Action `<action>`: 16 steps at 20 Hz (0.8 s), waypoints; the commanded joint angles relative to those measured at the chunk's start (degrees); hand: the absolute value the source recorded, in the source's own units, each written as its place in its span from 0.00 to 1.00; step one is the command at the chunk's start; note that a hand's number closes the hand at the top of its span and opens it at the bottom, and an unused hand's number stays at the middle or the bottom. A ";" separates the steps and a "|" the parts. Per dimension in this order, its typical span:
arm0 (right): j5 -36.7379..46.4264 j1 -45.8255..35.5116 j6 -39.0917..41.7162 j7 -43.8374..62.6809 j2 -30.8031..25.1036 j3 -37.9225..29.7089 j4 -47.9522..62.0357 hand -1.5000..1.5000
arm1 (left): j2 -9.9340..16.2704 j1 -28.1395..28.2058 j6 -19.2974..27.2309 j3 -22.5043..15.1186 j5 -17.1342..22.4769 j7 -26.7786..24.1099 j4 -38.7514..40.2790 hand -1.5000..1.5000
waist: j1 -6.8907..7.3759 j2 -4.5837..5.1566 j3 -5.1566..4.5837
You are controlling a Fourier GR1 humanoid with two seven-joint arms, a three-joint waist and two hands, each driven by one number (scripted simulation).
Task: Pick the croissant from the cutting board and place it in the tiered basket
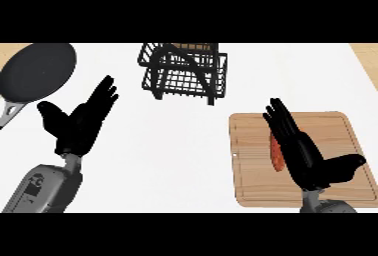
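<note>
A reddish-brown croissant point(275, 154) lies on the wooden cutting board point(251, 185) at the lower right, mostly hidden under my right hand point(306, 157). That hand is open, its straight fingers stretched over the croissant and pointing toward the far edge, thumb out to the right. The black wire tiered basket point(184, 72) stands at the top centre of the white counter. My left hand point(77, 122) rests open at the left, fingers up, holding nothing.
A dark frying pan point(37, 70) with a grey handle sits at the upper left, close to my left hand. White counter surface stretches between the basket and the cutting board.
</note>
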 commanded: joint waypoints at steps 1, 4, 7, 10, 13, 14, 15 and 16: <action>2.04 1.19 -2.17 -2.64 -2.08 -3.92 0.62 1.00 | -0.35 1.39 2.71 -2.54 -3.69 2.30 0.51 0.50 | 0.77 -2.39 -2.88; 11.40 -1.03 -10.30 -4.09 -11.80 -13.56 -2.54 1.00 | 1.23 8.02 6.22 -0.63 -6.34 -1.20 3.69 0.50 | 0.15 -2.89 -3.15; 20.92 5.31 -21.01 0.25 -19.56 -23.40 3.76 1.00 | 1.96 10.42 7.66 1.87 -5.43 -1.36 5.08 0.50 | -5.38 -2.19 -4.27; 14.88 3.91 -34.23 -0.51 -10.77 -34.31 0.16 0.00 | 0.14 16.08 8.90 1.07 -5.96 -4.90 4.53 0.50 | -2.49 -3.60 -3.13; 17.58 11.21 -39.20 -8.73 -3.60 -32.71 -6.74 0.00 | -2.81 16.49 11.16 -1.07 -9.11 -8.53 6.82 0.50 | -1.44 -2.87 -3.02; 17.58 13.62 -38.50 -9.32 -2.00 -31.19 -10.75 0.00 | -4.04 20.07 11.09 -2.47 -9.39 -10.45 4.64 0.50 | 0.08 -2.85 -3.02; 17.39 18.56 -36.21 -6.13 -3.09 -31.02 -16.95 0.00 | -2.54 20.86 11.45 -2.27 -10.26 -9.18 2.23 0.50 | 0.36 -2.83 -3.02; 20.69 22.16 -37.54 -4.48 -0.59 -27.42 -22.40 0.00 | -3.09 19.32 10.43 -1.74 -9.22 -8.83 2.75 0.50 | 0.33 -2.75 -3.06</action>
